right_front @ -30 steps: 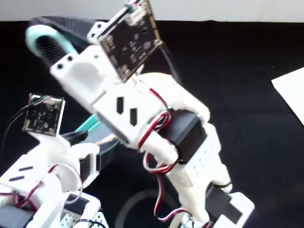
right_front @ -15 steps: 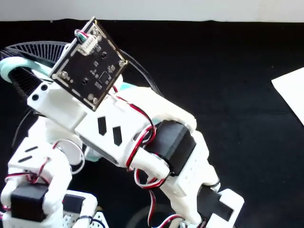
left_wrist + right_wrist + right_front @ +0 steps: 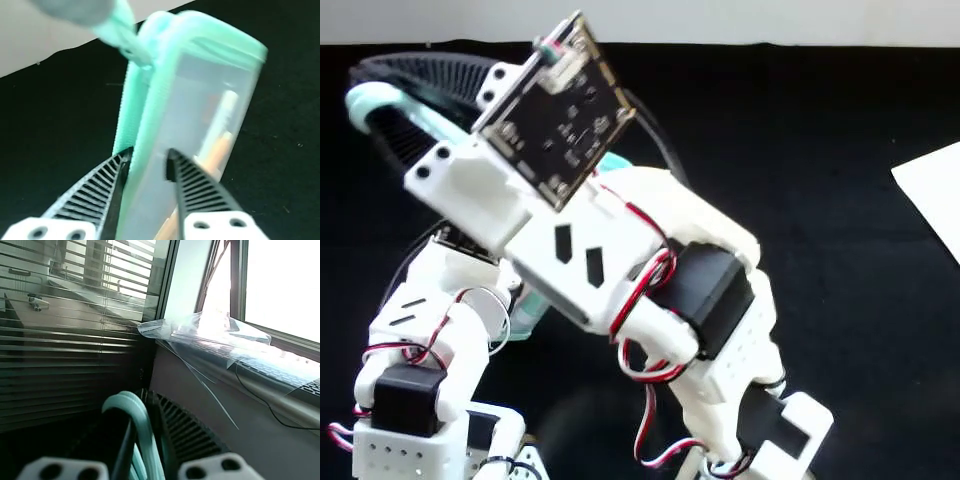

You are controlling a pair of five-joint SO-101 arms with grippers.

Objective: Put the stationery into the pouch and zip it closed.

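Observation:
The pouch (image 3: 200,95) is translucent with a mint green zip edge and hangs off the table. Pencils and a white stick (image 3: 220,135) show inside it. My left gripper (image 3: 148,154) is shut on the pouch's mint edge, one black ribbed finger on each side. My right gripper (image 3: 142,405) is shut on a mint curve of the pouch (image 3: 122,405) and points up toward a window. In the high view the right gripper (image 3: 358,95) sits at the upper left, clamping the mint edge (image 3: 380,92). The left arm (image 3: 420,340) stands low at the left, its gripper hidden behind the right arm.
A black cloth (image 3: 820,150) covers the table. A white sheet (image 3: 935,185) lies at its right edge. A dark cable loop (image 3: 585,430) lies by the arms' bases. The right arm's white body (image 3: 650,290) crosses the middle of the high view.
The right gripper, with the pouch edge, swung down to the left, then back up and right. The left arm rose and tucked in behind the right arm.

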